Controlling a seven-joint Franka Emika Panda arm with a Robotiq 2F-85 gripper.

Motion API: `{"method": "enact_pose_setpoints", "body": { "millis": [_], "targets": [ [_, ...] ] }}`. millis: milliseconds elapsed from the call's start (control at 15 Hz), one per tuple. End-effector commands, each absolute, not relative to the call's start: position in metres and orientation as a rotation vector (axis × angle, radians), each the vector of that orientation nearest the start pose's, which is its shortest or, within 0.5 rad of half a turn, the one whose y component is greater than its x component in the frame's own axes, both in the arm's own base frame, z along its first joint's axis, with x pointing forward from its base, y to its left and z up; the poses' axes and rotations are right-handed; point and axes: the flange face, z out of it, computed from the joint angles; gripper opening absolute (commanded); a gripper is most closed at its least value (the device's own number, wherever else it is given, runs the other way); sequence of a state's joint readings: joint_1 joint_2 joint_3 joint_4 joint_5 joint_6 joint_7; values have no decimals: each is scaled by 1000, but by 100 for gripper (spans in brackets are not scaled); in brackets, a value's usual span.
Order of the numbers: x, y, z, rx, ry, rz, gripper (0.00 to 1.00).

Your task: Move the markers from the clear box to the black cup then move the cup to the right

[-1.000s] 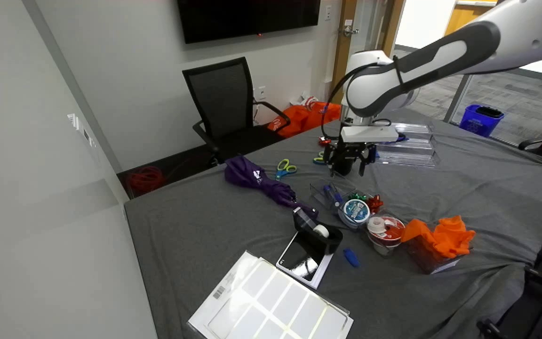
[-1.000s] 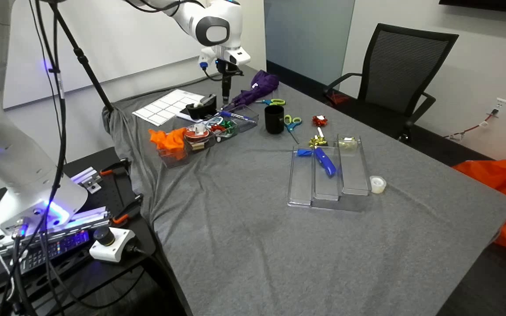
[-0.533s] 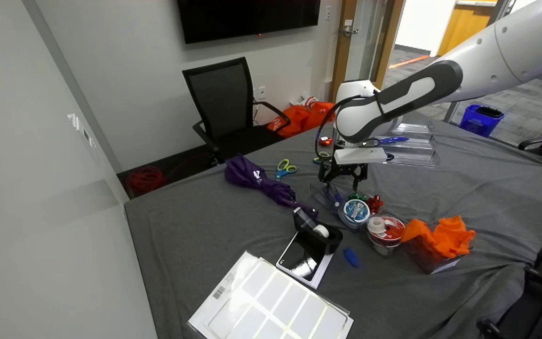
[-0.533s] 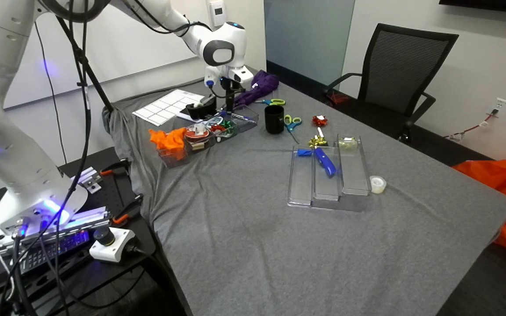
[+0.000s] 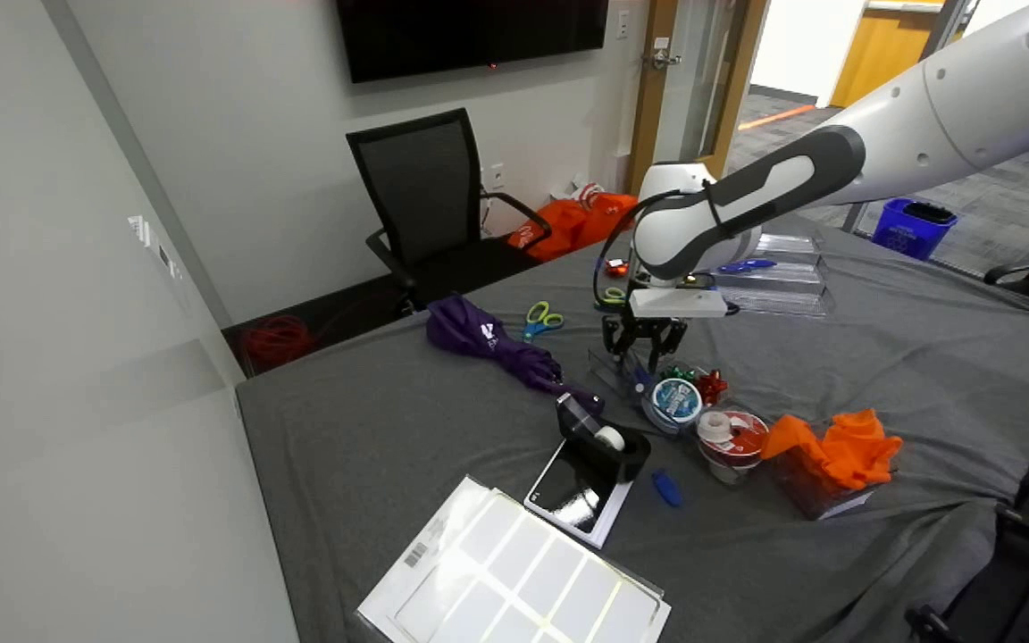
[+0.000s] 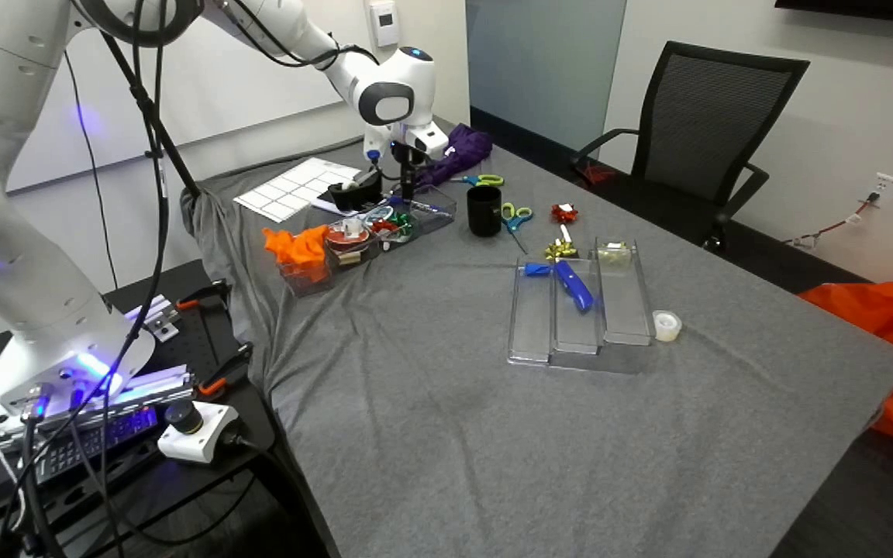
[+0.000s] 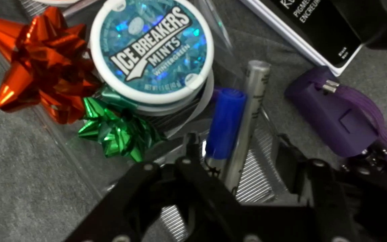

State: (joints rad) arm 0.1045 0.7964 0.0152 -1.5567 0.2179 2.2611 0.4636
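The markers [image 7: 226, 127] rest side by side in the clear box [image 6: 439, 222], right between the jaws, and those jaws stand spread, one to each side! Just ahead of them sits the mint tin [image 7: 153, 50], the green bow [image 7: 118, 132] and red bow [image 7: 45, 67] close by. Near the jaws in an exterior view, the black cup [image 6: 484, 213] stands upright on the desk [image 6: 431, 418]; the purple umbrella [image 5: 514, 354] lies near them too, handle end closest.
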Motion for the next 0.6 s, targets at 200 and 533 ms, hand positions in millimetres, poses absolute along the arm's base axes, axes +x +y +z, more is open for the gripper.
{"method": "enact_pose_setpoints", "body": {
  "millis": [200, 533],
  "targets": [
    [690, 86, 167, -2867, 720, 192, 11],
    [690, 84, 168, -2874, 729, 206, 1]
  ]
}}
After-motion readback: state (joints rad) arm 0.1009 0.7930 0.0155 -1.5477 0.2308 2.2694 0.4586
